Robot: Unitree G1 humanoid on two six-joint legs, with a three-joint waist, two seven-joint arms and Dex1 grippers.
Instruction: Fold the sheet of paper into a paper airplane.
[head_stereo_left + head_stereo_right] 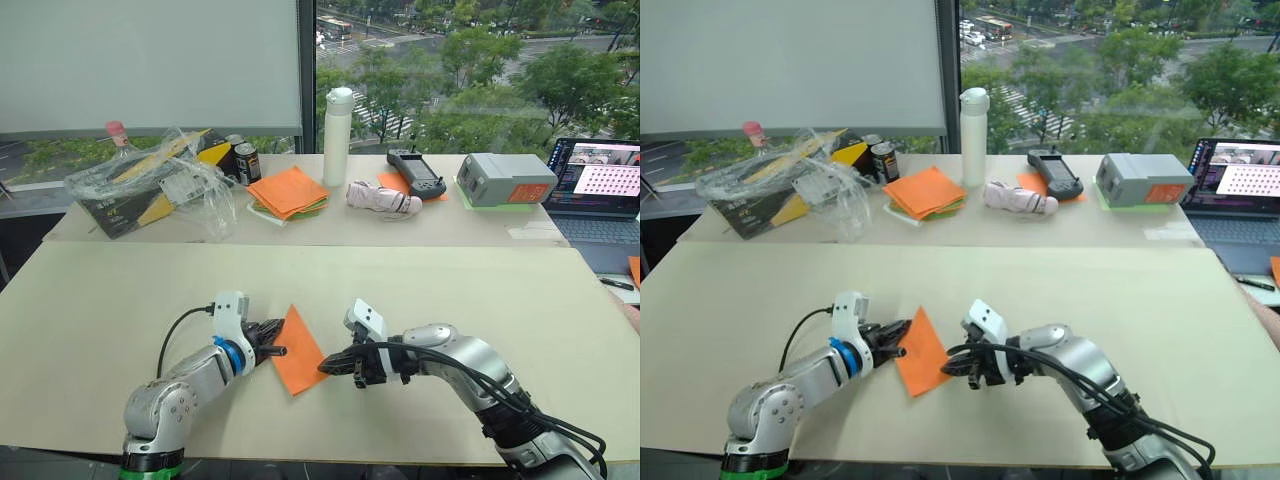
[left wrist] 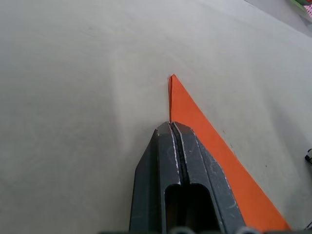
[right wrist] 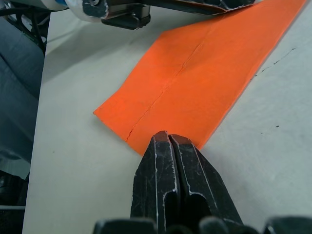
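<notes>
The sheet of paper (image 1: 297, 352) lies on the near table (image 1: 120, 300), between the left gripper (image 1: 275, 351) and right gripper (image 1: 327, 367), which flank it.

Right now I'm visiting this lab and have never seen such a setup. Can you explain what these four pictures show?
This is a humanoid robot with two arms. Two pictures come from cameras in its head, looking down over a beige table. The other two come from a camera on each wrist, looking along that arm's two black fingers. An orange sheet of paper, already partly folded, lies between the arms. The left end effector is shut on the paper's edge; the right end effector is shut, its tip at the opposite edge. Whether it pinches the paper I cannot tell. On the far table sit a stack of orange and green sheets, a white bottle and a laptop.
</notes>
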